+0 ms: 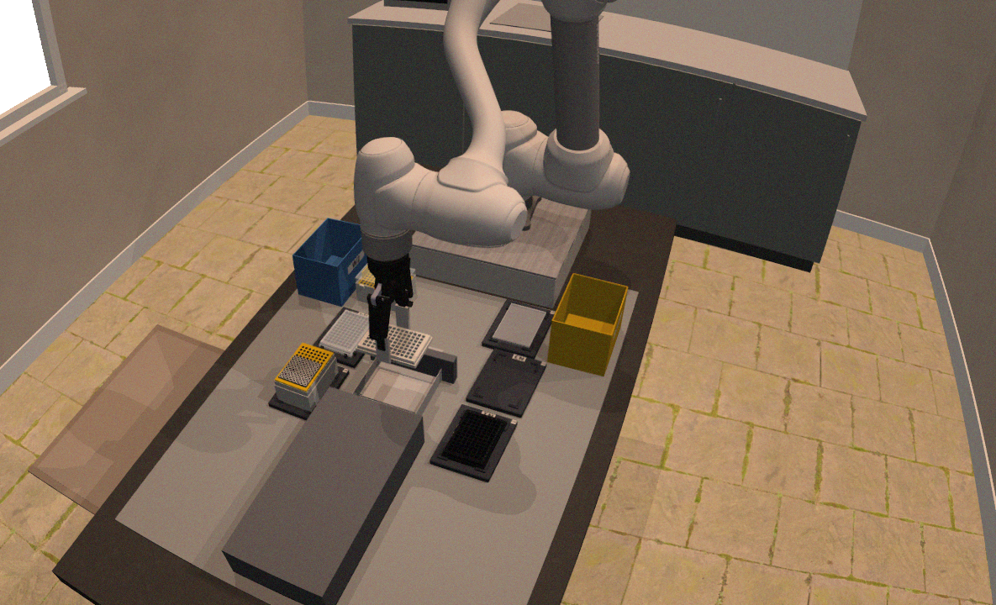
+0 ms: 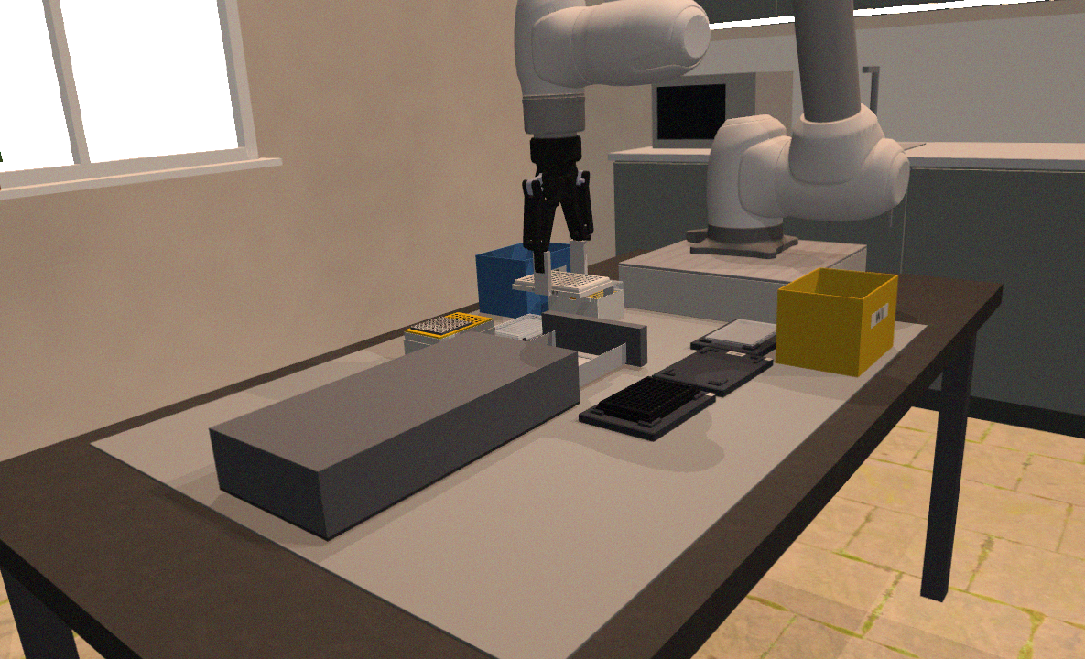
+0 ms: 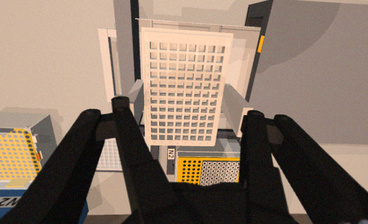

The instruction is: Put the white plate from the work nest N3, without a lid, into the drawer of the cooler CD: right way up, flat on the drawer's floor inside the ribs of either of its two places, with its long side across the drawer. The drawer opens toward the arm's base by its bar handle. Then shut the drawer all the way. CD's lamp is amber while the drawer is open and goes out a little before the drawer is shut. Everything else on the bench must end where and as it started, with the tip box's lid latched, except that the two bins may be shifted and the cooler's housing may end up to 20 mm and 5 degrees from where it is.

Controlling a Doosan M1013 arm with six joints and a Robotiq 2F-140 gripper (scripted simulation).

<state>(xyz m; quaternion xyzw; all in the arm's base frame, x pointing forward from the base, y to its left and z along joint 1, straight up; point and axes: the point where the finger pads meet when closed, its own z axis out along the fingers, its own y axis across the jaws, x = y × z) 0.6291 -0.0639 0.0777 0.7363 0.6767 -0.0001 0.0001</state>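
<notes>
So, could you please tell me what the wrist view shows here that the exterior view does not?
Only the wrist view: the amber lamp on the cooler, an N2 label, and the plate's well grid hanging over the open drawer.

Only the exterior view: the arm, the yellow bin, the black plate, the window, and how high the plate rides above the bench.

Both: the gripper shut on the plate, the drawer, and the yellow-topped tip box.

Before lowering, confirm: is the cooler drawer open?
Yes: the drawer stands pulled out from the cooler, its pale floor showing.
</notes>
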